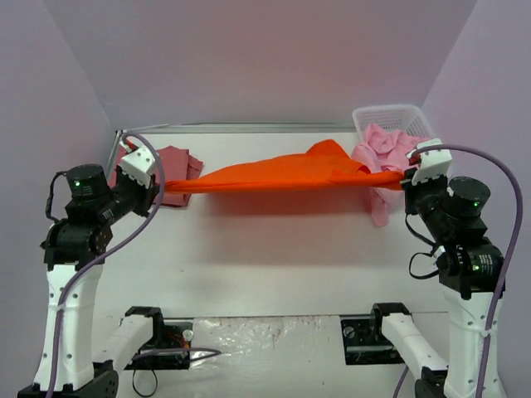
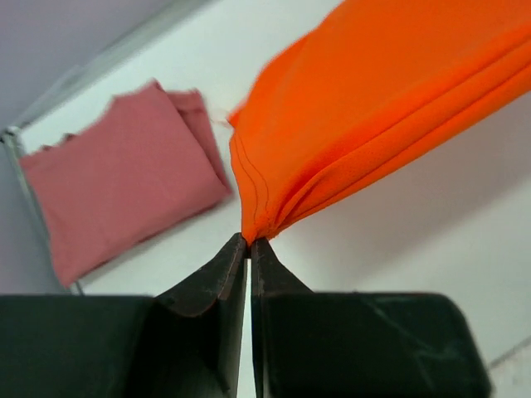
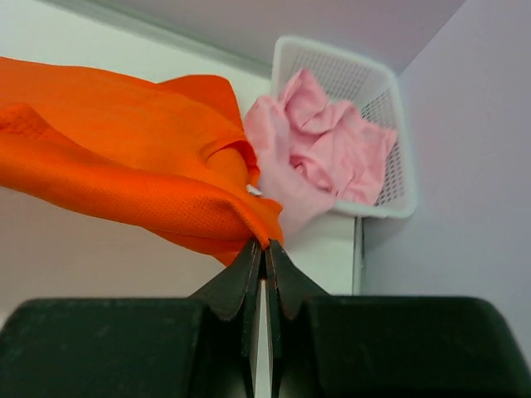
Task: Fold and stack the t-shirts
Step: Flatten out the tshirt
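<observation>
stretching one orange shirt (image 1: 282, 174), both jaws clamp tight on its ends; one rose shirt (image 1: 178, 162) lies folded.

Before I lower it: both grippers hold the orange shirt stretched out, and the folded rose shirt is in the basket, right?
No: the folded rose shirt lies on the table at far left, not in the basket; the top view shows it. The rest holds.

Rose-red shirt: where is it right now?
In the top view, the rose-red shirt lies folded at the far-left corner of the table, just behind the left gripper and next to the pinched left end of the orange shirt.
</observation>
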Robot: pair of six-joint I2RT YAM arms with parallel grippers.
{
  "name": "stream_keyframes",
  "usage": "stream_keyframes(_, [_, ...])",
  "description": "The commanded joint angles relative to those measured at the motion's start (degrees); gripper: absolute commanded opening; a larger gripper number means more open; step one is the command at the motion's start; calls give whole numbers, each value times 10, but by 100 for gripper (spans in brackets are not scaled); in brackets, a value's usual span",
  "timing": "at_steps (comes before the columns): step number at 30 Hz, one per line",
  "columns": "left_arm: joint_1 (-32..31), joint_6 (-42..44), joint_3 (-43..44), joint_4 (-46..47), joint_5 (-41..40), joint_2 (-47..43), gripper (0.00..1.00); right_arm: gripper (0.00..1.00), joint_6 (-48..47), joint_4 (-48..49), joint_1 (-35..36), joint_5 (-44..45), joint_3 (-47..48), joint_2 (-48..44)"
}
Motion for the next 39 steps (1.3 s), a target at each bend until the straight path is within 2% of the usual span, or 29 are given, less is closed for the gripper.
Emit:
stream_keyframes(1, [6,94,-69,-64,68,-11,4,0,-8,-69,-5,-11,-56,-35])
stream_keyframes(2, [5,130,-78,-101,99,-27,7,2,-26,-90,-5,-21,-63,-53])
stream_keyframes(3, [6,159,-86,-123,117,-34,14,33,-40,-141,-6,-53,-62,-58])
stream_keyframes(4, [5,187,-92,-175,133,-45,18,54,-57,-164,-5,-64,-58,-62])
stream_keyframes(5, [4,234,-89,-202,151,-47,22,63,-62,-180,-8,-70,-54,-59])
stream_keyframes(7, [4,279,-79,-250,164,-50,27,68,-68,-184,-9,-72,-53,-55])
stream_keyframes(9, [4,314,-54,-290,168,-45,30,78,-68,-167,-9,-65,-46,-44])
stream_keyframes(12, [3,344,-10,-334,199,-7,38,77,-65,-145,-9,-50,-15,13])
stream_keyframes(14, [3,323,-6,-309,208,10,39,75,-64,-118,-9,-54,-2,41])
stream_keyframes(15, [3,302,-13,-281,206,18,41,72,-59,-107,-9,-55,-1,55])
stream_keyframes(16, [3,282,-20,-214,204,37,42,71,-58,-97,-9,-63,0,86])
stream_keyframes(17, [3,210,-45,-163,197,46,43,70,-58,-78,-9,-66,-4,103])
stream_keyframes(19, [1,145,-72,-37,174,86,45,65,-57,-64,-9,-80,-8,152])
stream_keyframes(20, [0,102,-81,-6,170,105,46,62,-58,-50,-9,-95,-11,169])
stream_keyframes(21, [-5,89,-84,13,167,128,46,51,-59,-44,-9,-102,-14,204])
stream_keyframes(23, [-12,61,-73,55,155,204,45,40,-63,-23,-9,-116,-14,241])
stream_keyframes(24, [-19,50,-64,67,146,254,41,14,-64,-17,-9,-115,-9,278])
stream_keyframes(25, [-22,21,-42,94,121,279,39,2,-64,-4,-8,-112,-5,298])
stream_keyframes(29, [-31,-54,12,170,62,378,23,0,-71,11,-5,-95,35,405])
stream_keyframes(30, [-33,-65,27,178,55,418,18,0,-72,13,-3,-89,46,446])
stream_keyframes(31, [-40,-72,63,181,48,441,8,0,-73,13,0,-85,64,465])
stream_keyframes(32, [-44,-83,82,176,29,462,5,0,-73,16,3,-82,73,484])
stream_keyframes(36, [-62,-96,164,150,-4,570,2,0,-71,22,21,-72,109,581])
stream_keyframes(39, [-71,-105,190,157,-11,606,2,0,-71,25,31,-61,129,630])
